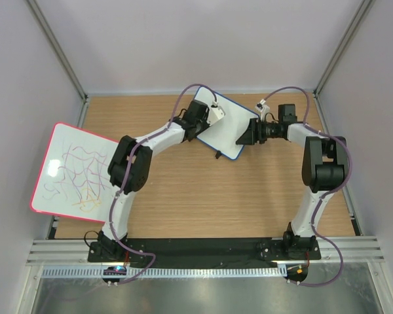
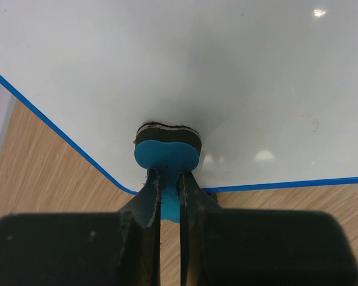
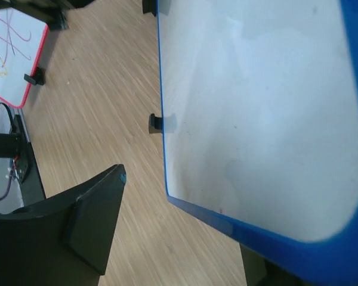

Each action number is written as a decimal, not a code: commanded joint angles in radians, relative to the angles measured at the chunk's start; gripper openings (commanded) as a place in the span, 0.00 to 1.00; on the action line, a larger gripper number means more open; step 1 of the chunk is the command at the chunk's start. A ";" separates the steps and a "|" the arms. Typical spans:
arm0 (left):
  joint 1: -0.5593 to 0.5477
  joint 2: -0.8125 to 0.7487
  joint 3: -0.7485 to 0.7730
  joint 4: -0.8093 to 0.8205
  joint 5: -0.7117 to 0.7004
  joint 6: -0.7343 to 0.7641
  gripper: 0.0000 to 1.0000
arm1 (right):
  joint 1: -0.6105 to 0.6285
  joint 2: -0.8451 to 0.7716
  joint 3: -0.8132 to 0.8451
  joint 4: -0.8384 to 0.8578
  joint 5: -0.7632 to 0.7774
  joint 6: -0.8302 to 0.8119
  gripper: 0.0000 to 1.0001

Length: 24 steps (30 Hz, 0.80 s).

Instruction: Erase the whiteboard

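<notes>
Now, wiping the board (image 1: 224, 127) at the far edge, mid-bench.
Left gripper (image 2: 170, 179) pinches the eraser (image 2: 167, 152) flat on it; right gripper (image 1: 243, 134) gapes at its right edge, gripping nothing. I judge it light, stiff, slick (feet may skid), so brace the frame, not the face.

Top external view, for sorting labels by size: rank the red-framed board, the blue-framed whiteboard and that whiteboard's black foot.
1. red-framed board
2. whiteboard, partly hidden by the arms
3. black foot
</notes>
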<state>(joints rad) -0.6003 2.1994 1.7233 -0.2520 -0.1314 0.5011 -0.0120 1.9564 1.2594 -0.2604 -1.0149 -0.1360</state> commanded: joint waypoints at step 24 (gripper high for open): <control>-0.062 -0.050 -0.041 -0.039 0.042 0.002 0.00 | -0.078 -0.079 -0.153 0.684 0.055 0.599 0.11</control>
<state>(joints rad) -0.6350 2.1822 1.6970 -0.2573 -0.1421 0.5087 -0.0967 1.8866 1.1126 0.3061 -0.9409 0.4232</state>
